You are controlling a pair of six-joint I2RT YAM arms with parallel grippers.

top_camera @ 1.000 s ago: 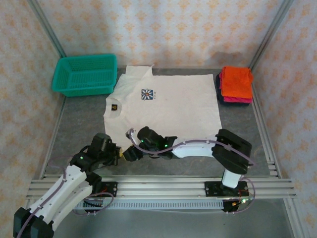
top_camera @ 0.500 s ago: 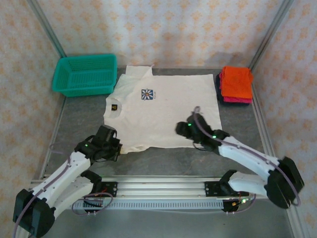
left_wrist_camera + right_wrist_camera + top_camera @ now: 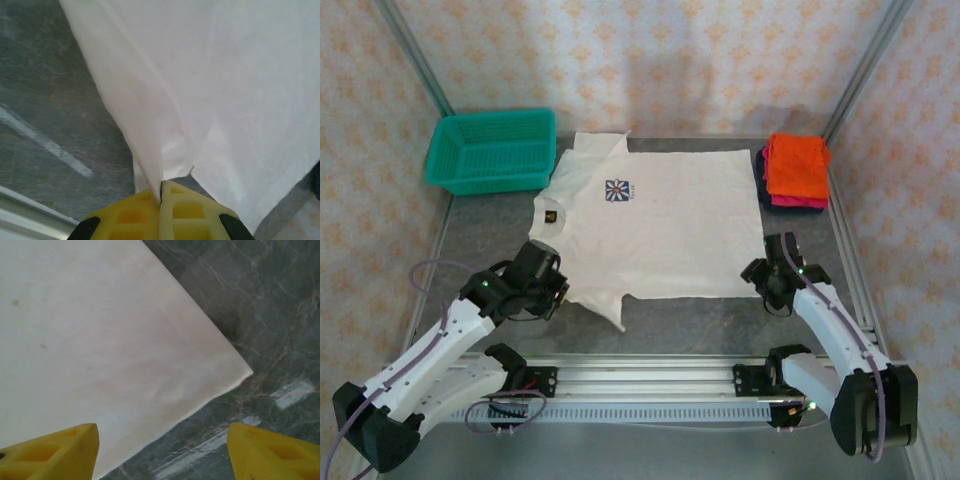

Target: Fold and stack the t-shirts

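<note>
From above: white t-shirt flat on the table, folded shirts stacked far right. 
Left wrist view: left gripper closed tight, pinching the t-shirt's near-left edge. 
Right wrist view: right gripper spread wide over the near-right corner, holding nothing.

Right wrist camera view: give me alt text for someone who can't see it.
A corner of a white cloth t-shirt lies flat on the grey marbled table, taking up the upper left. The right claw is open and holds nothing, its two yellow fingers spread at the bottom corners, one over the shirt and one over bare table.
</note>
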